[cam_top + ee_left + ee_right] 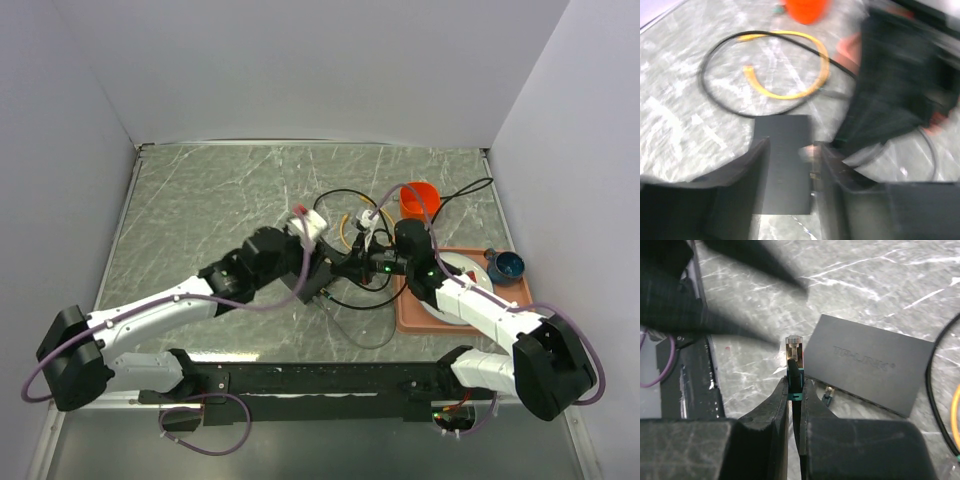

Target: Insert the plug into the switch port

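Broadly, start with the marbled table (200,190): hard, smooth, offering little grip to anything resting on it. Near its middle find the switch (870,365), lying flat, lettered face up, between the two arms. Judge it light, rigid and inclined to skid or swivel under a sideways push. Brace it by its two long sides, keeping clear of the socket edge, not made out with certainty in these views.

Note the left gripper (790,145) spread apart, with the switch framed between its fingers (740,175); too blurred to tell contact from hovering. Pass over the black cable (702,75) and the yellow cable (822,65) looped beyond, both limp and apt to drag.

Turn last to the right gripper (795,387), pinched tight on the black boot (794,371) just behind the plug (793,344). See the plug apparently held off the table, just beside a corner of the switch, not yet in any port. Reckon it small, hard, clear plastic with a brittle latch tab. Hold by the boot, close behind the head, to stop the soft cord bending during the push.
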